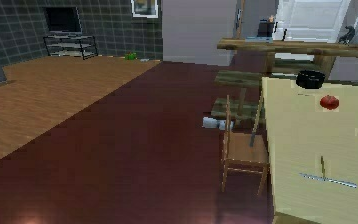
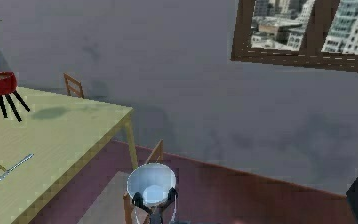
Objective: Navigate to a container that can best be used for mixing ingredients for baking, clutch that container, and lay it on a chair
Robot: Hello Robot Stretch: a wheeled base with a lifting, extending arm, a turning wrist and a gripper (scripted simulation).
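White bowl (image 2: 151,184) at the tool's (image 2: 153,207) far end, just off counter's (image 2: 57,130) corner by chair (image 2: 154,153), prob. lined up w/ seat for set-down; tool holds it, its opening up.

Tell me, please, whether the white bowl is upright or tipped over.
Upright: the white bowl shows its full round rim facing up, with the bare inside in sight.
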